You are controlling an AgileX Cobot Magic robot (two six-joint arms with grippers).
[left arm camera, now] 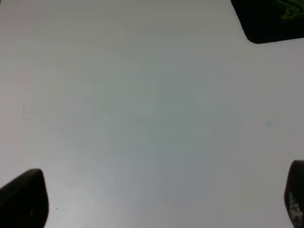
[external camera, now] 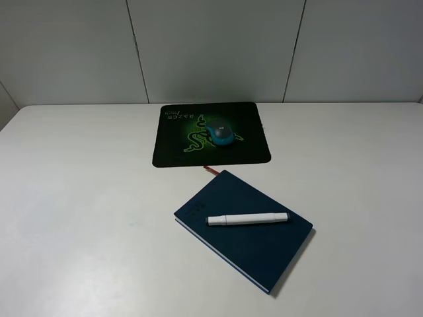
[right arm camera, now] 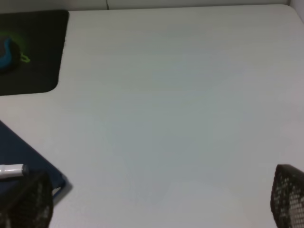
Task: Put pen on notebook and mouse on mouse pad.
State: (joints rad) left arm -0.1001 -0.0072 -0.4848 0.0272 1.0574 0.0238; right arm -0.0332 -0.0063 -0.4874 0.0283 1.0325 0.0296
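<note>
The white pen [external camera: 248,218] lies flat across the navy notebook [external camera: 254,247] near the table's front. Behind it, the dark grey and teal mouse [external camera: 221,133] sits on the black mouse pad [external camera: 175,145] with the green snake emblem. Neither arm shows in the high view. My left gripper [left arm camera: 156,199] hovers open over bare white table, a corner of the mouse pad [left arm camera: 266,21] at the frame's edge. My right gripper [right arm camera: 156,199] is open too, nothing between its fingers; its view catches the notebook corner [right arm camera: 23,156], the pen's end [right arm camera: 12,169], the mouse [right arm camera: 7,54] and the pad [right arm camera: 42,47].
The white table [external camera: 79,198] stretches wide on both sides of the objects. A pale panelled wall [external camera: 211,46] rises behind the table's back edge. A thin reddish ribbon [external camera: 211,170] pokes out of the notebook toward the pad.
</note>
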